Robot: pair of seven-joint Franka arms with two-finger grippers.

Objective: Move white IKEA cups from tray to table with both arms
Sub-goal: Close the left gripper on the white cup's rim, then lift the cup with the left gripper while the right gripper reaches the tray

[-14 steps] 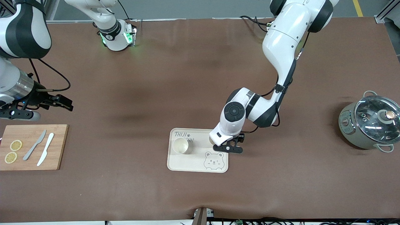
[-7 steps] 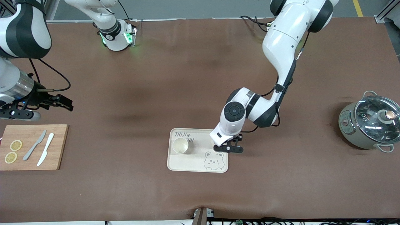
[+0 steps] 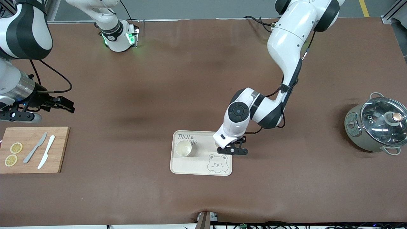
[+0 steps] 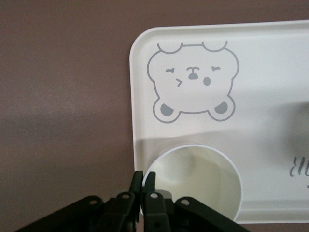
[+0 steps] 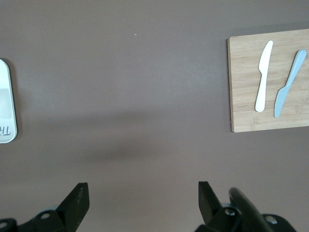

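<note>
Two cups, both on the tray point(image 3: 203, 169). Free cup point(image 3: 183, 148) upright and mouth up at the tray's end toward the right arm, just beside the printed lettering. Held cup point(image 4: 195, 180) upright too, at the tray's end toward the left arm, close to the tray's edge and just beside the bear drawing point(image 4: 192, 79); mostly hidden under the wrist from the front. The two cups well apart, with bare tray between them.

Left gripper point(image 4: 143, 180) down at the held cup's rim, fingers point(image 4: 150, 182) drawn almost together and pinching the thin wall, one inside and one outside. From the front, left gripper point(image 3: 237, 150) low over the tray's edge.

Right gripper point(image 3: 65, 106) waiting over bare table toward the right arm's end, fingers point(image 5: 77, 199) spread wide, nothing between them.

Nearer the front camera than that gripper, a board point(image 3: 60, 149) with a grey knife point(image 3: 35, 148), a white knife point(image 3: 46, 151) and two lemon slices point(image 3: 13, 154). At the left arm's end of the table, a pot point(image 3: 356, 127) under a glass lid point(image 3: 383, 119).
</note>
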